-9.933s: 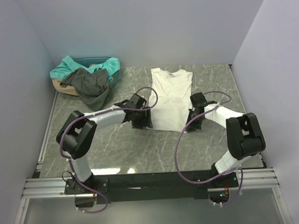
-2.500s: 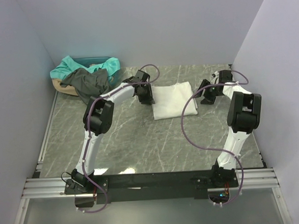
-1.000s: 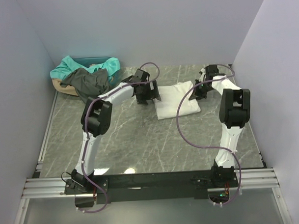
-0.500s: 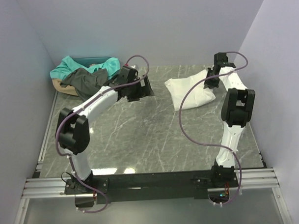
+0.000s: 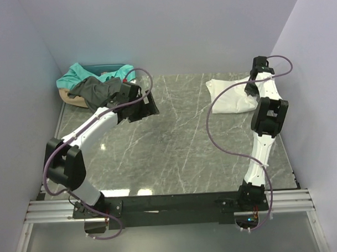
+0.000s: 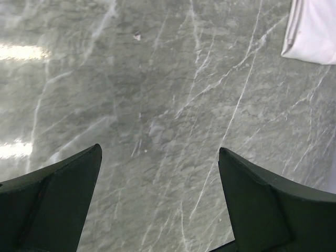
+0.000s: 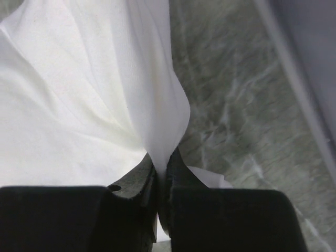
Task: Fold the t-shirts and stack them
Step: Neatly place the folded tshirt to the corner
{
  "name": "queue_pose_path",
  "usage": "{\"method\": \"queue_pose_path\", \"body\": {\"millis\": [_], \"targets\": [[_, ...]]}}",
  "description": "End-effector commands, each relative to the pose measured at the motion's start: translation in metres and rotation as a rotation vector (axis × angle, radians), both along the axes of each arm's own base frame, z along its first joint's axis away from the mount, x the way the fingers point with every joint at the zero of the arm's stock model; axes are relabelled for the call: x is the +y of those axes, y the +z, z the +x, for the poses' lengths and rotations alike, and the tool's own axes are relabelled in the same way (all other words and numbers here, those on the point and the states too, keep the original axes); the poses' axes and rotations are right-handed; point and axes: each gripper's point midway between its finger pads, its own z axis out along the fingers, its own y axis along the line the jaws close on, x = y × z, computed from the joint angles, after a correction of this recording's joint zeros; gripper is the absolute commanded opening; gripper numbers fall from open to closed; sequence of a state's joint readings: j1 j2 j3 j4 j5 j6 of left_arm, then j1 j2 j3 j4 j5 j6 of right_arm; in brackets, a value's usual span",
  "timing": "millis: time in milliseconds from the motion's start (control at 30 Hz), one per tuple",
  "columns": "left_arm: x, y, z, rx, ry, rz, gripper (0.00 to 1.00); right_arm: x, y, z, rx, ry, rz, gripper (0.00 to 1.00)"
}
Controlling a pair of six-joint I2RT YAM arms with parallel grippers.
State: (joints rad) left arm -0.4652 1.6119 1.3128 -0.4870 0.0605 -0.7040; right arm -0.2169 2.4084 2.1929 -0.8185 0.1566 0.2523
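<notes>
Moved: I've dragged the folded white shirt (image 5: 229, 99) from mid-table to the far right corner, and my left gripper (image 6: 158, 157) has swung back.
Right gripper (image 7: 161, 167): clamped on a pinch of the white shirt's edge.
Left gripper: jaws wide, empty, over bare table (image 5: 175, 148).
Handling: light, limp cloth. I judge it sags from one pinch, so I'd grip doubled edges.
Waiting: dark grey shirt (image 5: 98, 92) and teal shirt (image 5: 77, 74), heaped far left.

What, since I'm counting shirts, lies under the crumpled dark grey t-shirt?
A teal t-shirt and a tan basket show beneath the dark grey t-shirt; anything deeper is covered.
</notes>
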Motion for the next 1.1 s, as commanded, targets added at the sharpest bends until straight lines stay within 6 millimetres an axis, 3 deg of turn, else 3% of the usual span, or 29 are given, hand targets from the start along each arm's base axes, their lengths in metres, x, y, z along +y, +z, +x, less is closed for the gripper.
{"method": "queue_pose_path", "body": {"millis": [0,267,467,500,567,667,733,800,833,867,900,933,967,1000,1033,1067], "targets": [[0.02,0.018,-0.004,-0.046,0.063,0.01,1.0,-0.035,0.032,0.012,-0.072,-0.08,-0.137,0.0],[0.039,0.012,-0.02,-0.018,0.11,0.007,0.99,-0.064,0.049,0.024,-0.112,-0.108,-0.257,0.0],[0.051,0.015,-0.023,-0.027,0.149,0.034,0.99,-0.07,0.058,0.029,-0.141,-0.116,-0.29,0.0],[0.052,0.019,-0.023,-0.037,0.152,0.034,0.99,-0.07,0.059,0.03,-0.145,-0.118,-0.289,0.08],[0.054,0.023,-0.023,-0.049,0.156,0.037,0.99,-0.071,0.066,0.03,-0.163,-0.129,-0.294,0.34],[0.057,0.032,-0.025,-0.073,0.161,0.034,0.99,-0.072,0.08,0.027,-0.19,-0.146,-0.307,0.91],[0.059,0.037,-0.027,-0.083,0.164,0.031,1.0,-0.071,0.095,0.024,-0.218,-0.155,-0.312,0.92],[0.061,0.042,-0.029,-0.098,0.17,0.031,0.99,-0.071,0.093,0.019,-0.23,-0.164,-0.309,0.92],[0.063,0.043,-0.031,-0.102,0.171,0.032,0.99,-0.068,0.111,0.016,-0.269,-0.167,-0.311,0.92],[0.064,0.044,-0.032,-0.109,0.171,0.031,1.0,-0.066,0.099,0.012,-0.269,-0.166,-0.304,0.93],[0.065,0.05,-0.034,-0.129,0.175,0.025,0.99,-0.061,0.103,0.01,-0.291,-0.159,-0.295,0.93],[0.067,0.05,-0.036,-0.13,0.179,0.026,1.0,-0.058,0.121,0.005,-0.334,-0.161,-0.296,0.93],[0.069,0.051,-0.037,-0.136,0.184,0.028,0.99,-0.052,0.11,0.0,-0.327,-0.153,-0.29,0.93],[0.07,0.054,-0.038,-0.144,0.185,0.027,0.99,-0.047,0.113,-0.003,-0.34,-0.153,-0.284,0.93],[0.073,0.058,-0.041,-0.159,0.194,0.027,0.99,-0.042,0.13,-0.009,-0.375,-0.15,-0.284,0.94],[0.075,0.059,-0.042,-0.167,0.2,0.028,0.99,-0.032,0.121,-0.014,-0.372,-0.137,-0.271,0.94]]}}
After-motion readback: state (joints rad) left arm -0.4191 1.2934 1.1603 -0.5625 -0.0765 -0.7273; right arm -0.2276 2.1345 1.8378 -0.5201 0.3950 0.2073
